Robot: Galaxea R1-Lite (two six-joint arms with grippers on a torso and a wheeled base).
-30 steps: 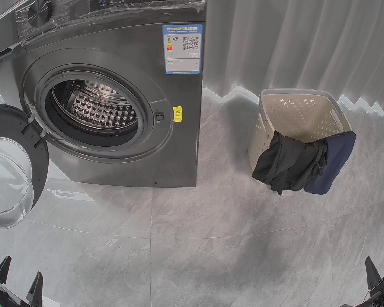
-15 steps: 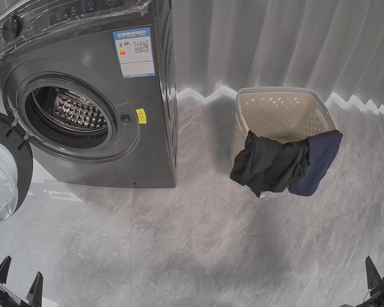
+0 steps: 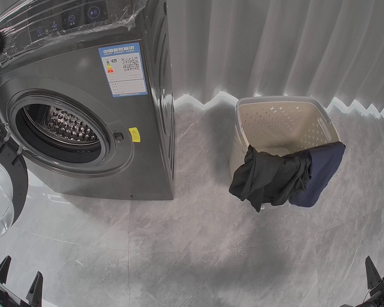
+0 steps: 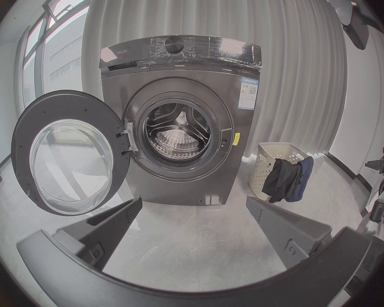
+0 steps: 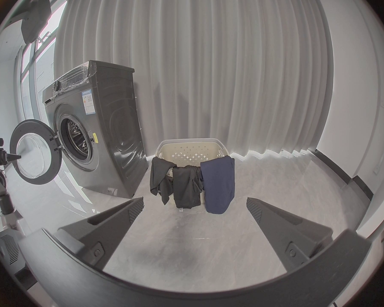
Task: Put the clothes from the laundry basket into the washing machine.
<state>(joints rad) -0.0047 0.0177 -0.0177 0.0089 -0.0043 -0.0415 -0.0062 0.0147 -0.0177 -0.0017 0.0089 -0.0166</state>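
Clothes [image 3: 277, 178] drape over basket [image 3: 277, 100] rim right of washer [image 3: 151, 158], door [image 3: 19, 184] open. Left gripper [image 4: 193, 198] and right gripper [image 5: 195, 199] wide, empty.

A grey, marble-veined floor [image 3: 209, 252] of large slabs is laid with thin joints. A dark grey washing machine [image 3: 153, 150] is stood directly on it. A beige perforated laundry basket [image 3: 286, 124] is set on the floor to the right of the washing machine in the head view, apart from it, with bare floor between. Behind the washing machine, the floor is met by a white pleated curtain [image 3: 286, 35].
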